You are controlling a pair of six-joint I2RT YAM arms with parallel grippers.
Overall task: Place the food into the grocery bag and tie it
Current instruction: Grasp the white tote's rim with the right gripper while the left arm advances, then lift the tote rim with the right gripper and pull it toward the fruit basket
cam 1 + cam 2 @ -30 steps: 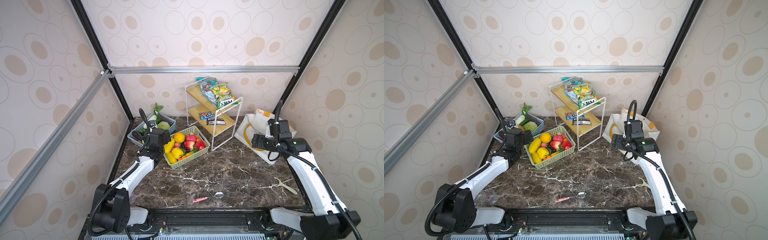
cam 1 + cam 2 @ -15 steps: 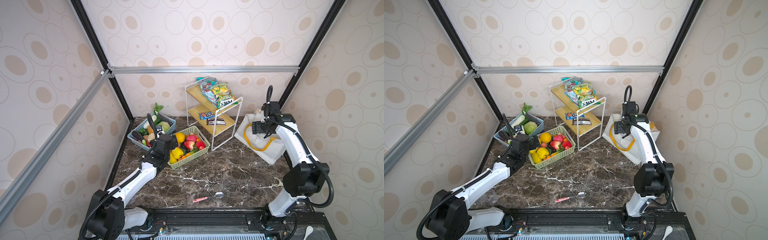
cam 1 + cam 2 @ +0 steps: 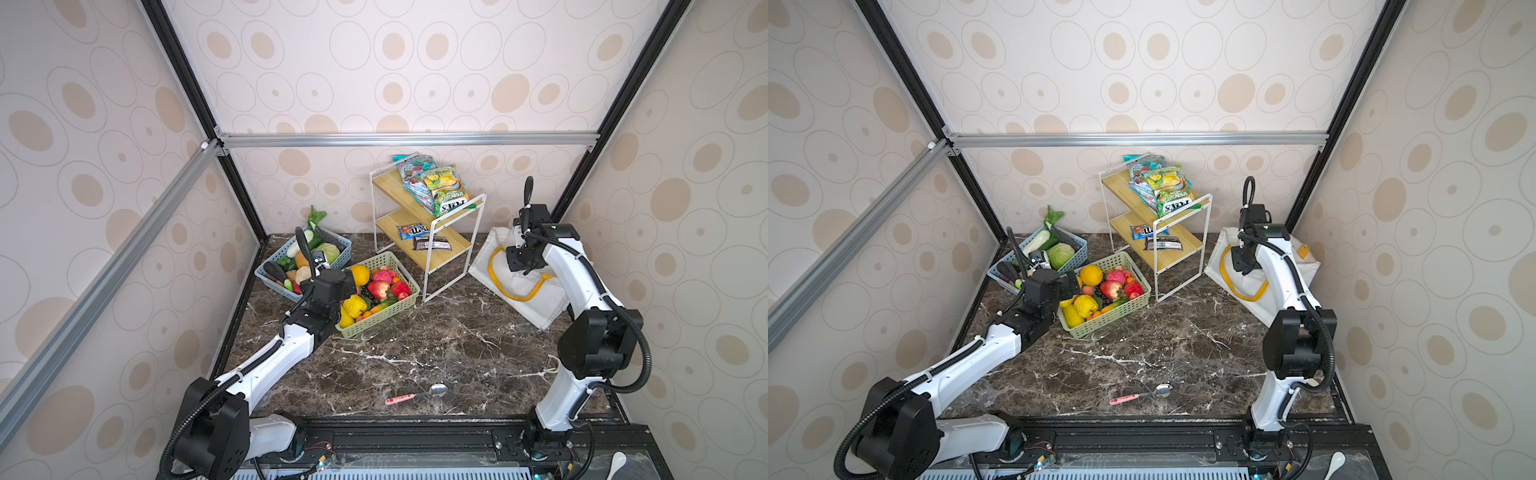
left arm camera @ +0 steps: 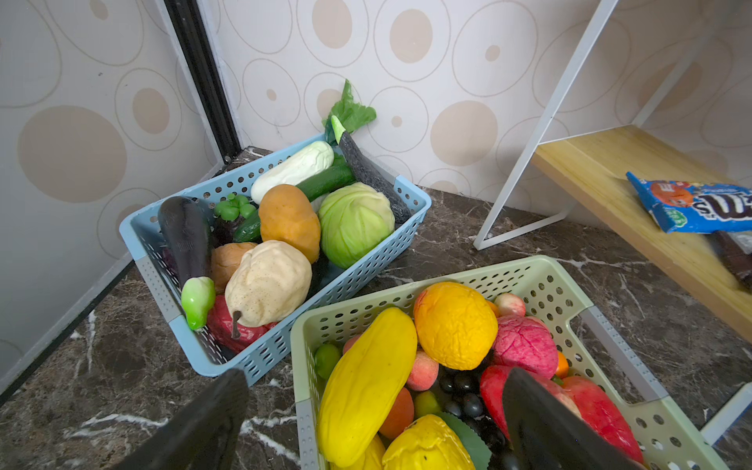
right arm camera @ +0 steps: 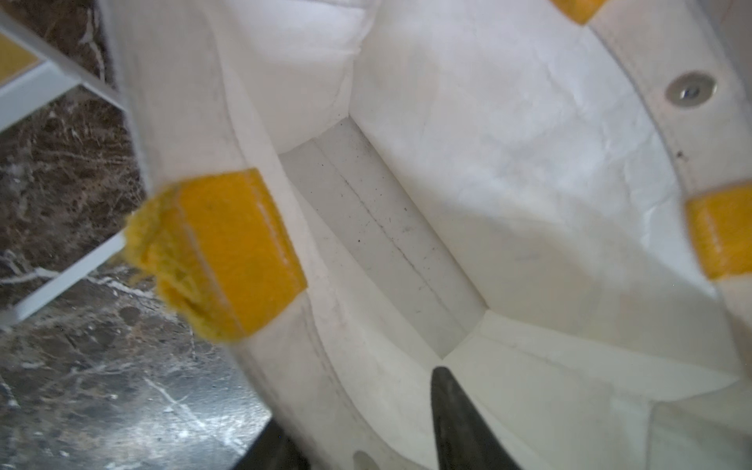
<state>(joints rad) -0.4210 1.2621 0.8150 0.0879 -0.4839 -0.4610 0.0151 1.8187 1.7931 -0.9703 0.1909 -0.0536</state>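
Opening the bag, choosing a fruit.
One spoon [image 3: 419,395] lies nearest on the counter [image 3: 415,345]. The left claw [image 4: 372,376] hangs spread wide and empty over the food [image 4: 453,321] in the green basket [image 4: 549,280]; best to drop onto one piece, centred. There are two baskets, the blue basket [image 4: 419,199] behind. One rack [image 3: 390,188] stands near the centre at the back and one grocery bag [image 3: 536,303] far right, the bag empty. The right claw [image 5: 358,407] straddles its wall; I cannot tell if it pinches. It should grip firmly and hold the mouth open.

There are one blue slotted plastic basket [image 4: 366,264], one pale green slotted plastic basket [image 4: 541,285], one white fabric tote with yellow handles [image 3: 515,286], one two-tier wooden shelf [image 3: 445,259], several snack packets [image 3: 446,189] and one pink-handled metal spoon [image 3: 419,394].
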